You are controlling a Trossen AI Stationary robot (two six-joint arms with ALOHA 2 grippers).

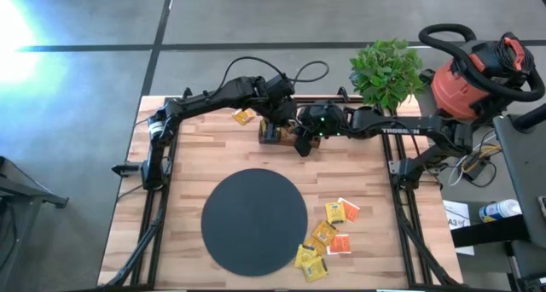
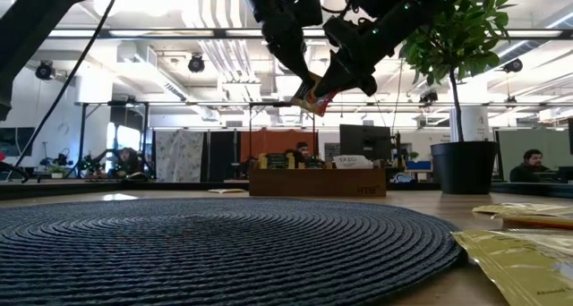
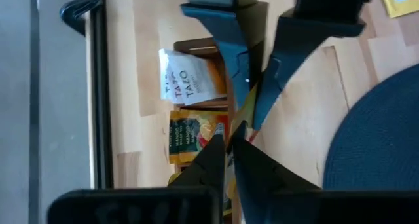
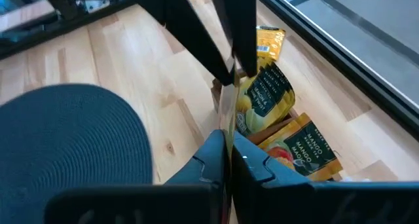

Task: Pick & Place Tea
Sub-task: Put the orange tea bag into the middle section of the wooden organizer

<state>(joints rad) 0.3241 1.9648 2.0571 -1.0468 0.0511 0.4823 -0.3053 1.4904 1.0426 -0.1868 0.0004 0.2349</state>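
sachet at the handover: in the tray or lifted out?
Lifted out. In the low view the sachet hangs well above the wooden tray, pinched between the left gripper and right gripper, the right one's jaws shut on it and the left one's starting to open.

Two dark arms are seen, built of slim black links joined by bulkier rounded joints. White "TROSSEN" lettering is carried along the right arm's long link, and a small green light is shown near its wrist. A black cable is looped in an arc above the left arm. Each arm is mounted on a black tubular frame at the surface's side edge. Each end effector is formed of two flat, tapered, dark fingers with angular, wedge-like tips.
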